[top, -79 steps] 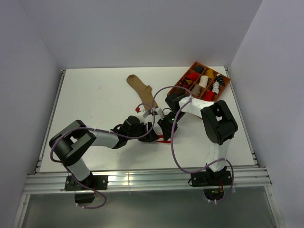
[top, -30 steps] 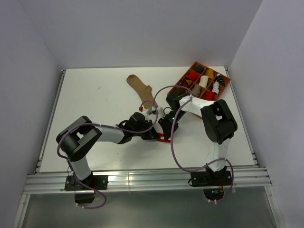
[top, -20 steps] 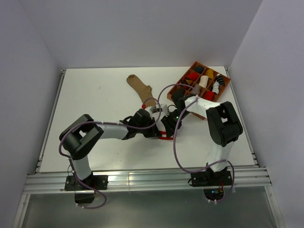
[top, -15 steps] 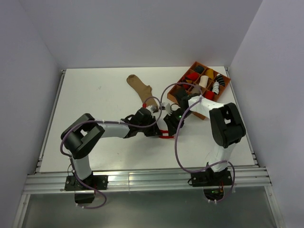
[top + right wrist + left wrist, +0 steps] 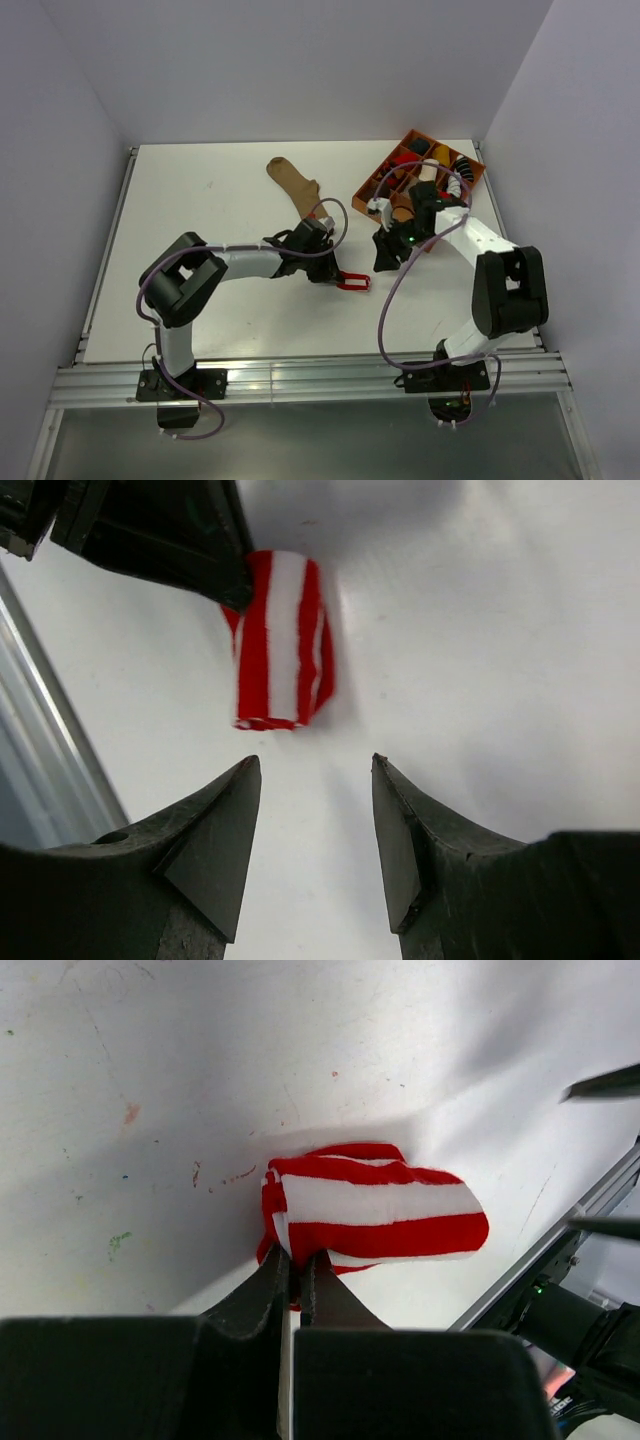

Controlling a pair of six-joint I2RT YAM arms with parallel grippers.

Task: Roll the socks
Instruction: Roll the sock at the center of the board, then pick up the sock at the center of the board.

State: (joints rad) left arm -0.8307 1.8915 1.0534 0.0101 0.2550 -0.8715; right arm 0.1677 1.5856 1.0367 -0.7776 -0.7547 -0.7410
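Red-striped sock gripped by left pincer, right pincer released, one tan sock apart.

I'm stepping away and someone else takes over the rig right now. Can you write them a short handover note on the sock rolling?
Left gripper: shut, fingers pinching the edge of the striped sock.
Right gripper: open and empty, close to that sock but not touching it.
Striped sock: rolled up, lying on the table near its centre.
Tan sock: flat and unrolled, farther back on the table, with neither arm on it.
Done: striped sock rolled.
Left: release the striped sock, then roll the tan sock.
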